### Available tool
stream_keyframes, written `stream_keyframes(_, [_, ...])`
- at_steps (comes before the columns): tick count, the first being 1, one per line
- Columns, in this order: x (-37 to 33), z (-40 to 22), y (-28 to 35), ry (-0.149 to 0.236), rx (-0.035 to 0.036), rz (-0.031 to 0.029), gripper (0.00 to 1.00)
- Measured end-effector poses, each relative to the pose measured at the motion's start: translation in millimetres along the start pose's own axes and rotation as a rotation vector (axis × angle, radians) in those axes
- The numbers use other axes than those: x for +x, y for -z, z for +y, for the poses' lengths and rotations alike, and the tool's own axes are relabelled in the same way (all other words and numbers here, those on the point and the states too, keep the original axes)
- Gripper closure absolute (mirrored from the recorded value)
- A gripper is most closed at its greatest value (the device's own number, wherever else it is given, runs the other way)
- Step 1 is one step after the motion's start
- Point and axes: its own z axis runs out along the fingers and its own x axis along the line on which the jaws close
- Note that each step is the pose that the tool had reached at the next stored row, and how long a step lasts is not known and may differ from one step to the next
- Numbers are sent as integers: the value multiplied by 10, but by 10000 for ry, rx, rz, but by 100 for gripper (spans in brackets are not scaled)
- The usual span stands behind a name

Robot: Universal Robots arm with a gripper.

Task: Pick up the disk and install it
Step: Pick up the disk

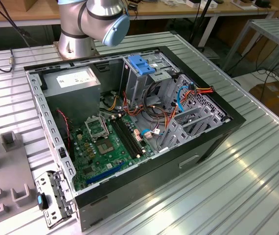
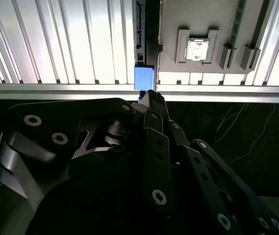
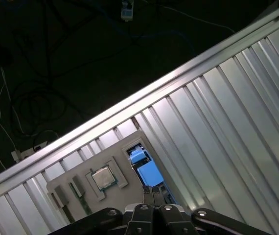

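Gripper [image 3: 152, 189] fingers pressed together, holding nothing, just short of the disk [image 3: 149, 172], which stands on edge in a grey fixture plate [image 2: 171, 19] slot near the table [image 3: 227, 122] edge. Judgement: a good grasp needs jaws opened wide and squared to the disk's flat faces.

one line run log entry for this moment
gripper: shut, empty, above disk | disk: on edge in grey holder slot, not picked up | computer case: open on table

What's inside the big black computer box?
A green motherboard, a grey power supply, coloured cables and a metal drive cage with a blue latch on top. The cage's walls hide what's inside it.
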Motion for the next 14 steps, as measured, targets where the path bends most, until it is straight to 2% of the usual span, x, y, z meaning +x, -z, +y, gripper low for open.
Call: stream_keyframes(14, [0,0,-1,840,-19,36,89])
